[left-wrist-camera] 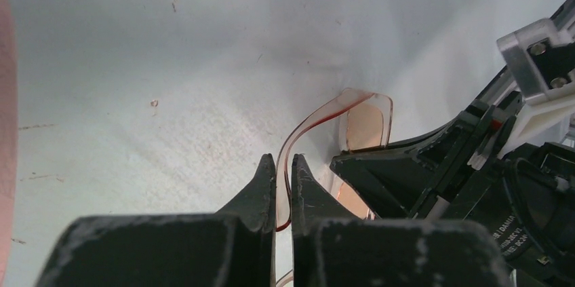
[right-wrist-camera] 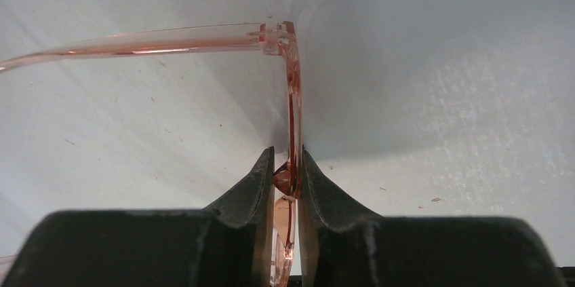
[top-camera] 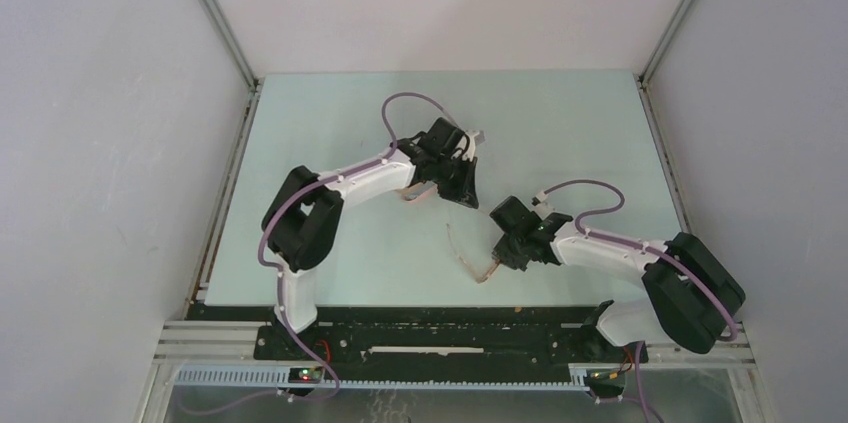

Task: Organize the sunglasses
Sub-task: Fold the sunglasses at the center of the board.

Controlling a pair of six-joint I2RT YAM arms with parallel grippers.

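Observation:
The sunglasses (top-camera: 462, 255) have a thin orange-brown frame and amber lenses. They are held just above the table between both grippers. My right gripper (top-camera: 503, 261) is shut on the front frame at the bridge (right-wrist-camera: 293, 90), and one temple arm (right-wrist-camera: 135, 41) reaches out to the left. My left gripper (top-camera: 466, 197) is shut on the other slim temple arm (left-wrist-camera: 305, 127), which curves up to a lens (left-wrist-camera: 366, 124). The right gripper's black body (left-wrist-camera: 474, 165) shows close beside that lens.
A pink edge (left-wrist-camera: 3, 131) shows at the far left of the left wrist view, and a pinkish curved piece (top-camera: 418, 195) lies under the left arm. White walls close in the pale table (top-camera: 560, 123) on three sides.

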